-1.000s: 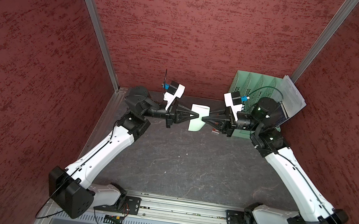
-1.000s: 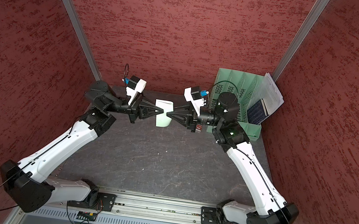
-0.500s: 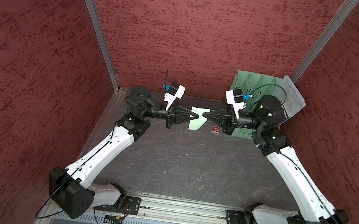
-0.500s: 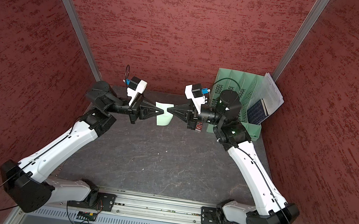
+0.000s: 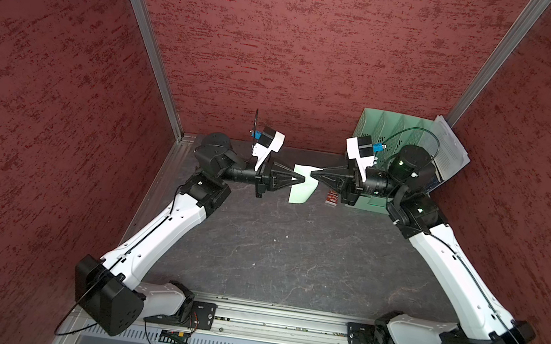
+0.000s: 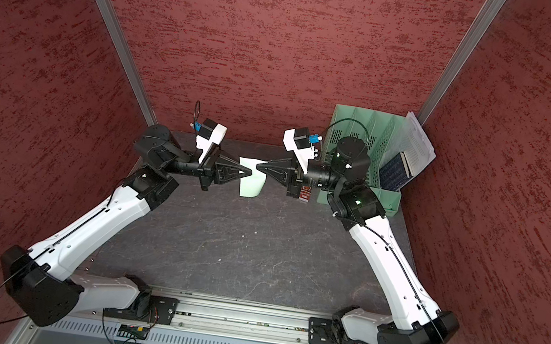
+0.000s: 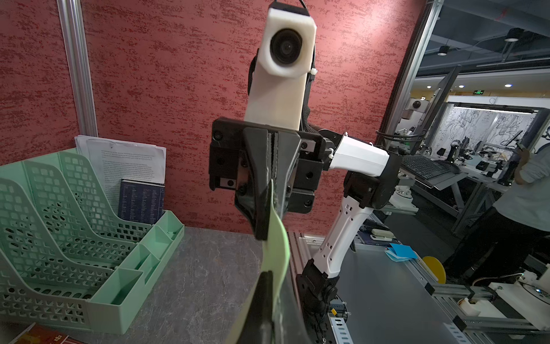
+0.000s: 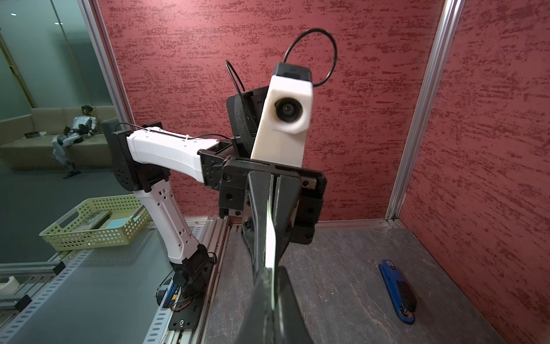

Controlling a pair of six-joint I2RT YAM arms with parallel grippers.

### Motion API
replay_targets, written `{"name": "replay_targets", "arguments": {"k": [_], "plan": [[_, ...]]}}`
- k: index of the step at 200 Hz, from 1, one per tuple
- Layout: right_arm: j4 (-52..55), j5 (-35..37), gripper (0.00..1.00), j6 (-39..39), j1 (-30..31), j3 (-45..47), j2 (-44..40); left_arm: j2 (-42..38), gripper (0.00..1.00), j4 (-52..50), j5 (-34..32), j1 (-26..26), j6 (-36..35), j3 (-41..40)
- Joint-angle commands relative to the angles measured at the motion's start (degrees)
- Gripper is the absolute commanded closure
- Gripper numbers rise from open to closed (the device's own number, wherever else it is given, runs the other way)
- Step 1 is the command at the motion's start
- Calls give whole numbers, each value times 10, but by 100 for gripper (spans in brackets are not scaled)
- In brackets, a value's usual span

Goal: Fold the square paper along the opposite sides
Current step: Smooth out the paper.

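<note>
I have the square paper [image 5: 301,193] pinched from both sides high above the table [image 5: 292,254], well away from the back wall: my left gripper [image 5: 299,180] is clamped tight on one edge, and my right gripper [image 5: 314,175], nose to nose with it, has its jaws drawn together on the sheet too — the left wrist view shows the pale edge running up between its fingers [image 7: 256,166]. From that pinch the paper hangs toward six o'clock in a soft curl; its lower end is well clear of the table. So the pickup is done, by my reckoning, and the fold itself is not: I see a bend but no crease, and I cannot make out two opposite sides lying edge on edge. What is left, I judge, is to bring those sides together squarely, lay the sheet down and press the crease flat.
</note>
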State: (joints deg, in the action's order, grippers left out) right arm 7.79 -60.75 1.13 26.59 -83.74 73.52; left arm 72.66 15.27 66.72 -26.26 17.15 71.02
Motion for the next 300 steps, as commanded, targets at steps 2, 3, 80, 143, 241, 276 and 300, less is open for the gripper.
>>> {"name": "replay_targets", "arguments": {"k": [2, 3, 80, 143, 241, 276, 300], "plan": [[-6, 12, 74, 5, 0, -17, -3, -9, 100, -16, 2, 1, -9, -8], [-6, 12, 73, 5, 0, -16, -3, -9, 100, -16, 2, 1, -10, -8], [-30, -4, 60, -13, 0, 43, -17, -37, 100, 2, -25, 5, -16, 3], [-45, -36, 77, -33, 0, 44, -12, -28, 100, 19, -28, 4, -6, 6], [-62, -58, 91, -44, 1, 66, -25, -16, 100, 15, -53, 11, -20, 31], [-61, -64, 89, -45, 1, 71, -25, -13, 100, 34, -55, 11, -9, 33], [-61, -67, 86, -46, 2, 73, -23, -11, 100, 43, -54, 11, -1, 35]]}}
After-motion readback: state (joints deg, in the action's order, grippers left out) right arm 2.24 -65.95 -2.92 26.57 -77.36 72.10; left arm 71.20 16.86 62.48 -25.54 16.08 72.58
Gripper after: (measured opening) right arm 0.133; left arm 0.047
